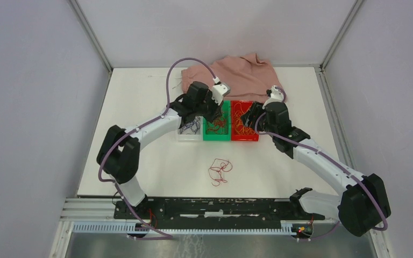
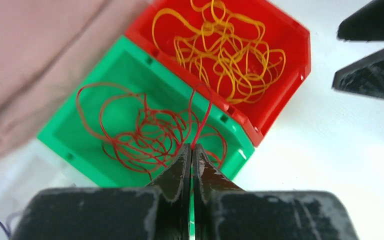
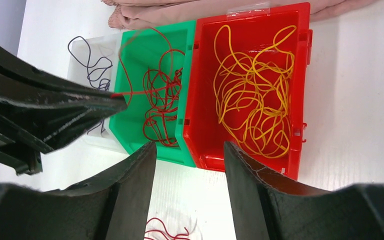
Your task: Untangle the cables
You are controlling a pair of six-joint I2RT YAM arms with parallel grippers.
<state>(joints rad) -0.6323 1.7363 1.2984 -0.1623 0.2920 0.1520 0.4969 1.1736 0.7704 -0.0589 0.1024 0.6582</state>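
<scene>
My left gripper is shut on a strand of red cord and hangs over the green bin. That strand runs down into the tangle of red cord in the bin. In the top view the left gripper is above the green bin. My right gripper is open and empty, above the red bin, which holds a heap of yellow cord. A dark purple-blue cord lies in the clear bin. Another red cord lies loose on the table.
The three bins stand side by side, clear, green and red. A crumpled pink cloth lies right behind them. The table ends at grey walls on the left, back and right.
</scene>
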